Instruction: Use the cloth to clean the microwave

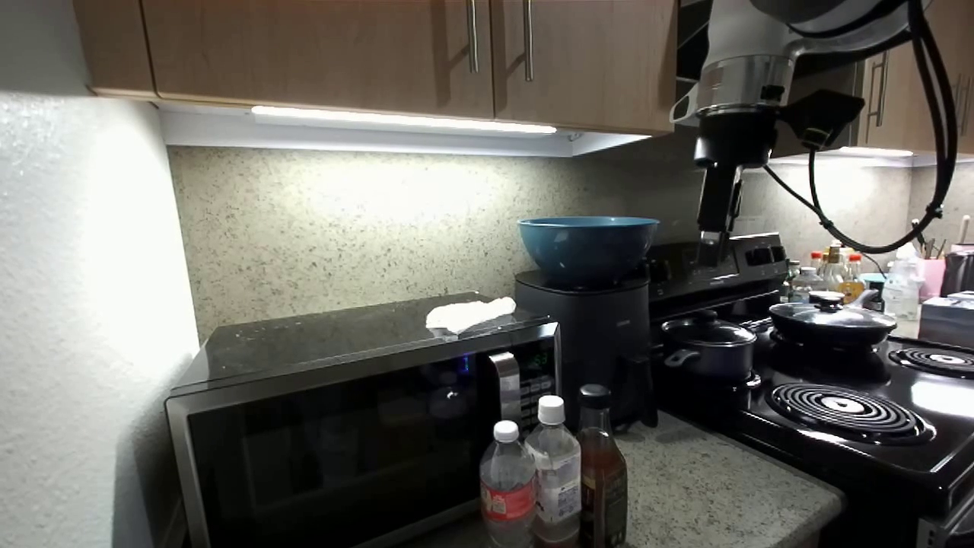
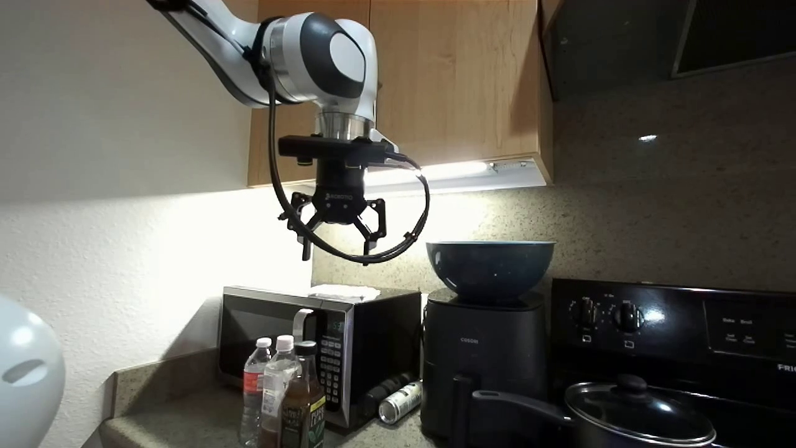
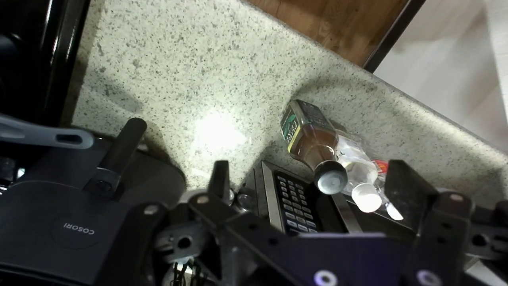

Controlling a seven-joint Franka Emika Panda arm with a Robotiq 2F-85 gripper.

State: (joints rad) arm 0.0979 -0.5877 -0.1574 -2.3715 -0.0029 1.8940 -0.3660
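Observation:
A white crumpled cloth (image 1: 470, 313) lies on top of the dark microwave (image 1: 327, 449), near its front right corner. In an exterior view the cloth (image 2: 345, 293) also shows on the microwave (image 2: 385, 336). My gripper (image 2: 336, 256) hangs pointing down, above the cloth's height, and is open and empty. In an exterior view the gripper (image 1: 714, 247) appears right of the blue bowl. In the wrist view the fingers stand wide apart (image 3: 309, 167), with the microwave's keypad (image 3: 294, 200) below between them. I cannot make out the cloth in the wrist view.
Bottles (image 1: 553, 472) stand before the microwave's door. A blue bowl (image 2: 491, 270) sits on a black air fryer (image 2: 485, 373) beside the microwave. A can (image 2: 401, 403) lies between them. Cabinets (image 1: 327, 53) hang above. A stove (image 1: 829, 441) with lidded pans is alongside.

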